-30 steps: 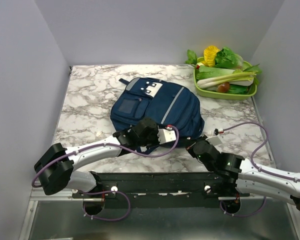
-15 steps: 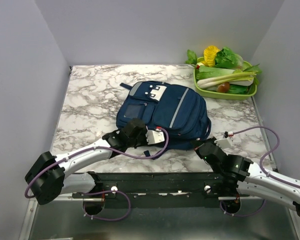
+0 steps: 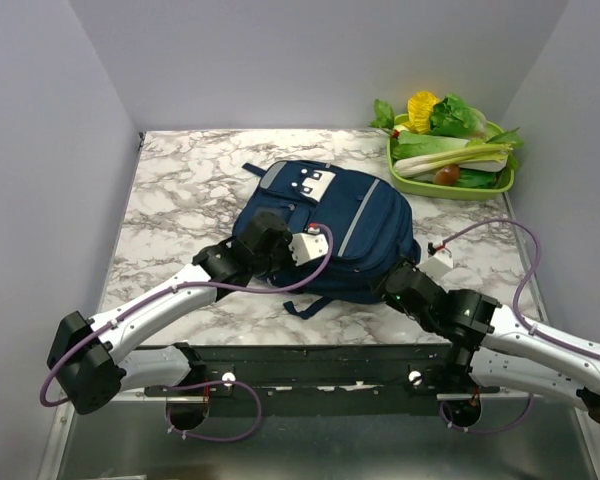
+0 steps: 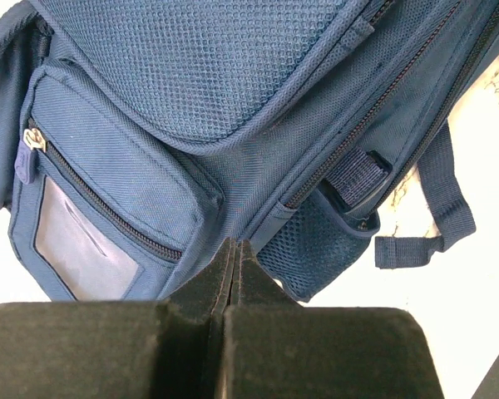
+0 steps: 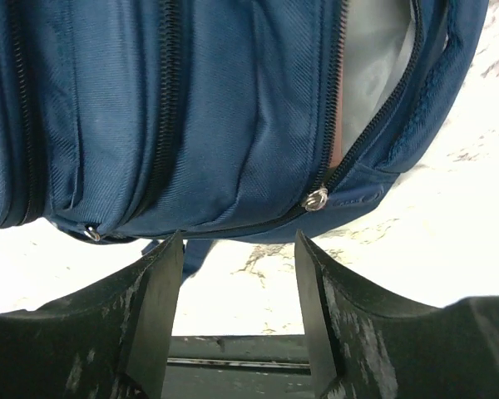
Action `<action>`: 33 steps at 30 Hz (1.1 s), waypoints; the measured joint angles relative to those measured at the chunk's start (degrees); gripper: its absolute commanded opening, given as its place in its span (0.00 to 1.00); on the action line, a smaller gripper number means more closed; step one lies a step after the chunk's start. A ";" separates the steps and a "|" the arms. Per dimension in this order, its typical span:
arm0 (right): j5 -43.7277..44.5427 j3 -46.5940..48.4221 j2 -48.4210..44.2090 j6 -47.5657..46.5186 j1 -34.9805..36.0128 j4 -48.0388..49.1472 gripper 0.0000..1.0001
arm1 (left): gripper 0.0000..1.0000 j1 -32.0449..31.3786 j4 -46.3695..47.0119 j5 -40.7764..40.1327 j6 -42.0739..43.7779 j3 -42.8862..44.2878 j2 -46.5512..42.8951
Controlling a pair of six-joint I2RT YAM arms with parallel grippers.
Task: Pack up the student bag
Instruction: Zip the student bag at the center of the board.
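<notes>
Opening just now, the empty right gripper (image 5: 238, 243) frees the part-unzipped student bag (image 3: 368, 215) for packing; left gripper (image 4: 234, 251), closed on nothing, hovers just over it.

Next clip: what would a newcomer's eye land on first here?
The navy student bag lies mid-table, the biggest thing in view. A green tray of vegetables sits at the far right corner. At the bag's near side the left gripper is shut by a front pocket, and the right gripper stands open before a partly unzipped compartment with pale lining.
</notes>
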 measured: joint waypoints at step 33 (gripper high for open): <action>3.63 -2.80 5.73 -36.76 1.66 4.22 0.66 | 0.36 8.44 -2.05 9.09 -8.09 4.31 8.72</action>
